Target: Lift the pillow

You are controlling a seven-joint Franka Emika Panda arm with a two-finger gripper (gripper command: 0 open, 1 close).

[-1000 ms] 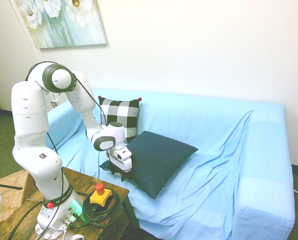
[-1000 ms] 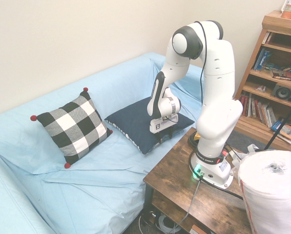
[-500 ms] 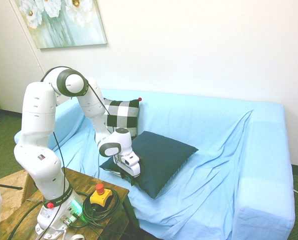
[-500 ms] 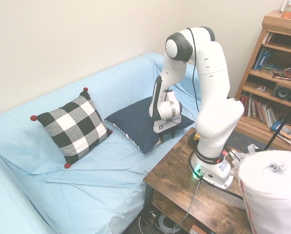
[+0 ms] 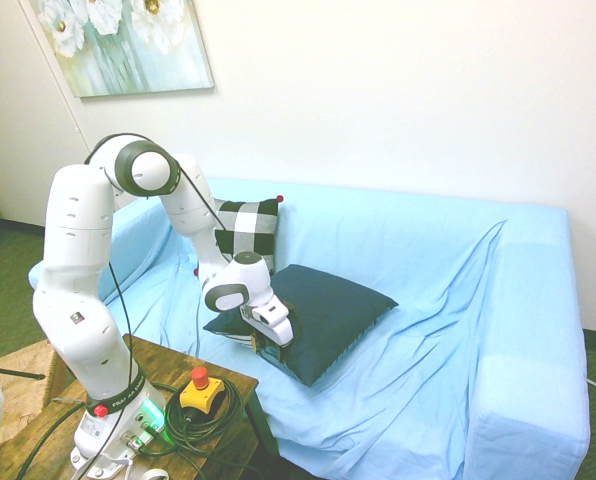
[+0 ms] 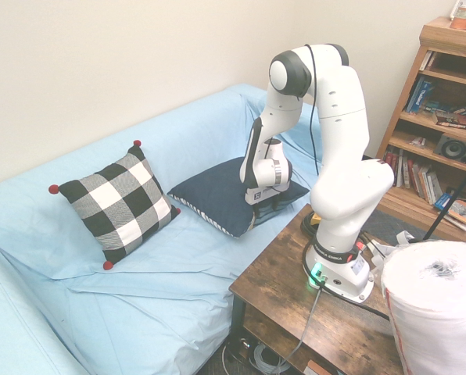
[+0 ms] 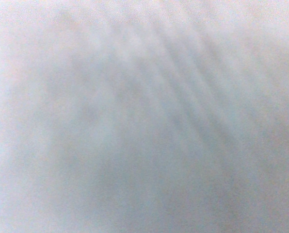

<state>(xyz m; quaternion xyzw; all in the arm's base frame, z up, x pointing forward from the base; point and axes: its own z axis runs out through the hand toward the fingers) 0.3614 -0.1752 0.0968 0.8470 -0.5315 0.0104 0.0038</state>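
White arm [image 5: 78, 235], rounded segments; dark joint rings [image 6: 297, 72]; black cable [image 6: 314, 109] outside; small dark markings.

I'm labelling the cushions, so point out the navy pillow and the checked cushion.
navy pillow [image 5: 328, 310]: first exterior view, its plain dark face
checked cushion [image 6: 121, 205]: second exterior view, middle of its front

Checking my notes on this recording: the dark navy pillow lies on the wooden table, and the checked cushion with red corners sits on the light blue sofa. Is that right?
Not quite: the navy pillow lies on the light blue sofa, as the second exterior view shows. The rest stands.
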